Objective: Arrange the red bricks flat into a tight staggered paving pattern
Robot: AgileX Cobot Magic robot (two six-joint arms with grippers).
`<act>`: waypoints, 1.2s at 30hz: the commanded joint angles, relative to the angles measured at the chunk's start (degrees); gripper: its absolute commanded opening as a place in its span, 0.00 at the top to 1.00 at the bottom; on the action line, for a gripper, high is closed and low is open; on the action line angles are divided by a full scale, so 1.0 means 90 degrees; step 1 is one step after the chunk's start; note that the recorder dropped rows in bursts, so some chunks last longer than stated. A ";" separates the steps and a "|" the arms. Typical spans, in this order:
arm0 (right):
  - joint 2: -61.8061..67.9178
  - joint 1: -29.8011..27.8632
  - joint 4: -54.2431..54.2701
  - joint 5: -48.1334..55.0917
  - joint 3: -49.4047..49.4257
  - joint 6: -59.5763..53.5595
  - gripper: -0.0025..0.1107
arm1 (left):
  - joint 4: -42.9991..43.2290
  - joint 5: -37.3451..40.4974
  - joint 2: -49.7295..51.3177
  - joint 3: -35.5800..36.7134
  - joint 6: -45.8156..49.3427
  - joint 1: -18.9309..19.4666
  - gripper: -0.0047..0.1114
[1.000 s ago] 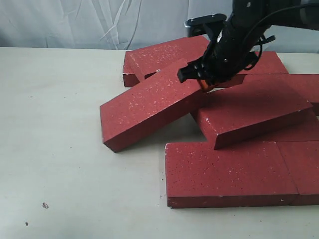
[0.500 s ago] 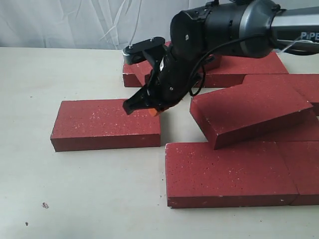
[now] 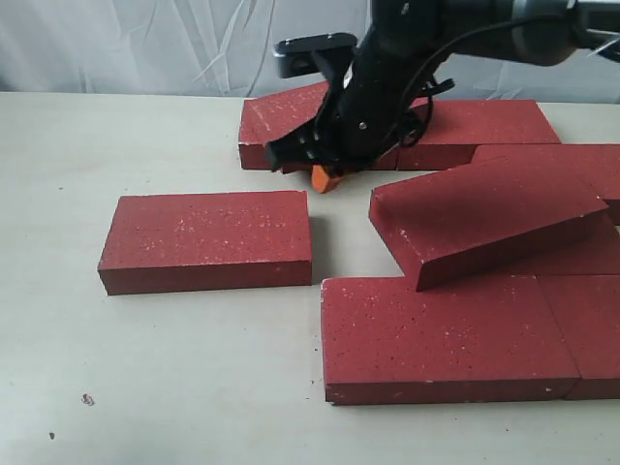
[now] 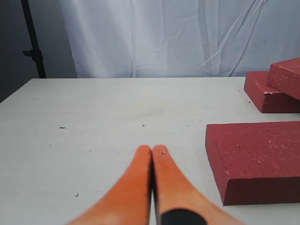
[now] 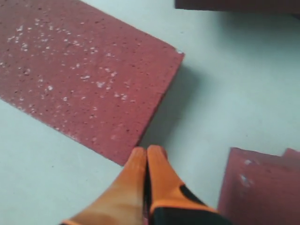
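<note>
One red brick [image 3: 208, 237] lies flat on its own at the left of the table, apart from the others. A second red brick [image 3: 484, 218] is tilted, propped on the bricks around it. Two more lie flat side by side along the front [image 3: 436, 334]. Others sit at the back [image 3: 281, 121]. My right gripper [image 3: 325, 177] hangs shut and empty well above the table, between the lone brick and the back bricks. In the right wrist view its tips [image 5: 147, 150] hover past that brick's corner [image 5: 79, 75]. My left gripper [image 4: 152, 149] is shut and empty over bare table, beside a brick [image 4: 258, 157].
A white cloth backdrop [image 3: 145, 44] closes off the far side of the pale table [image 3: 126, 387]. The right arm's black body [image 3: 387, 68] hangs over the back bricks. A dark stand pole [image 4: 33, 42] shows in the left wrist view.
The brick that leaned on the pile a second ago now lies flat at the left. My right gripper has since lifted off its end and pulled back towards the rear bricks.
</note>
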 commanded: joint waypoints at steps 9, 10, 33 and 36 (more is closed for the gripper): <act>-0.0255 -0.1914 0.0497 0.0638 -0.0036 -0.0599 0.98 | 0.0040 0.0007 -0.0034 0.0030 -0.0038 0.0022 0.96; -0.0255 -0.2098 0.0628 0.0738 -0.0036 -0.0735 0.98 | 0.0040 0.0007 -0.0034 0.0030 -0.0038 0.0022 0.96; -0.0428 -0.4769 0.0525 0.1171 -0.0036 -0.0989 0.98 | 0.0040 0.0007 -0.0034 0.0030 -0.0038 0.0022 0.96; -0.0428 -0.4969 0.0098 0.0938 -0.0036 -0.0989 0.98 | 0.0040 0.0007 -0.0034 0.0030 -0.0038 0.0022 0.96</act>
